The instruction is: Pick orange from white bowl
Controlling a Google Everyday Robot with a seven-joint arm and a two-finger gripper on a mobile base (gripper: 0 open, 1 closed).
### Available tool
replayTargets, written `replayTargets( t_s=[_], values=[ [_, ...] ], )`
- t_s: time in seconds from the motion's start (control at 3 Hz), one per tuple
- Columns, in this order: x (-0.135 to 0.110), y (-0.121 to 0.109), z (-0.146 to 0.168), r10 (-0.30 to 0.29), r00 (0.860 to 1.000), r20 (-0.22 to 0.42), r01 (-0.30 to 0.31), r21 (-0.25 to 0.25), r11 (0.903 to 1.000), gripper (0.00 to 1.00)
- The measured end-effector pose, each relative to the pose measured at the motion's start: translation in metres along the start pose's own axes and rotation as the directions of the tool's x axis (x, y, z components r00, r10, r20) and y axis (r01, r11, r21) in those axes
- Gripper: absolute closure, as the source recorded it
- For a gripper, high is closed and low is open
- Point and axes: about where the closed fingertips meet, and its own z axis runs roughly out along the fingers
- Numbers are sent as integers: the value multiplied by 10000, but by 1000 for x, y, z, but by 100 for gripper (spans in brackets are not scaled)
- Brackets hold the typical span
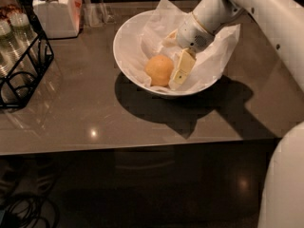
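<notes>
**Gripper coming down in the bowl beside the orange, lift not yet made**

At the 9 o'clock edge of the table (95, 113) stands a black wire rack (28, 75) holding bottles, and at about 11 o'clock sits a white lidded jar (54, 11). Neither belongs to the task, and both are well apart from the action.

Toward the middle of the table rests the white bowl (124, 51), lined with crumpled white paper (219, 49). The orange (159, 70) lies inside it, low on the lining toward the bowl's 6 o'clock side, and it looks to be resting on the paper rather than raised.

The gripper (180, 70) is inside the bowl at the orange's 3 o'clock, right against the fruit or just beside it. It has not closed on the orange and is merely alongside. The white arm (280, 18) comes in from about 1 o'clock and slopes down into the bowl.

By my reading, the approach and the descent into the bowl are still under way. What remains after that is a secure grasp on the orange, and then the lift clear of the bowl's rim without dragging the paper along.
</notes>
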Motion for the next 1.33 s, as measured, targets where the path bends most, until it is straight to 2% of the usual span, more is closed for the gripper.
replayTargets(
  t_s=[0.33, 0.67, 1.0, 1.33],
  values=[
    [10, 0, 18, 408, 9991, 119, -403, -453, 9982, 0],
    [14, 4, 26, 704, 9973, 225, -687, -687, 9953, 1],
    [11, 7, 26, 780, 9964, 321, -757, -668, 9949, 20],
    [9, 7, 26, 810, 9957, 442, -780, -670, 9947, 43]
  ],
)
